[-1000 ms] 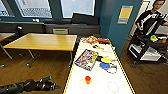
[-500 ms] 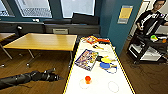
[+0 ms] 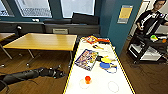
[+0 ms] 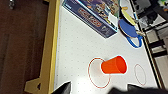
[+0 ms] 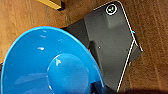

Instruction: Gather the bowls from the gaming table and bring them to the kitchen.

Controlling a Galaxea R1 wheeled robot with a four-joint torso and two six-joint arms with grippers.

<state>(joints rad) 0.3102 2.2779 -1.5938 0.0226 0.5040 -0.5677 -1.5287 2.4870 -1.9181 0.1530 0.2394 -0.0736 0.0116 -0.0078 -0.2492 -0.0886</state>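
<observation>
Circles are marked at the near end of the gaming counter [image 3: 75,75], the long white top with a thin yellow edge that runs from 6 o'clock up toward 12 in the head view. One circle [image 3: 84,84] shows as a thin round line at about 6 o'clock, and an orange cup [image 3: 87,79] stands at its far edge, overlapping the line. The second circle [image 3: 113,86] lies apart from it toward 5 o'clock, near the counter's other long edge.

Farther up the white top lie a board game box [image 3: 87,59], then a yellow paddle [image 3: 107,60] and a blue paddle [image 3: 106,66] just beside it toward 3 o'clock.

At 8 o'clock the left arm reaches in low over the wooden floor, its left pincer [image 3: 59,74] just short of the counter's yellow edge; whether it is released or clenched cannot be told. In the right wrist view a blue bowl [image 5: 50,65] looms close above the floor; whether the right pincer grasps it cannot be told.

A wooden table [image 3: 42,41] stands at 10 o'clock, and a person [image 3: 150,18] stands behind a black cart [image 3: 146,48] at 2 o'clock.
</observation>
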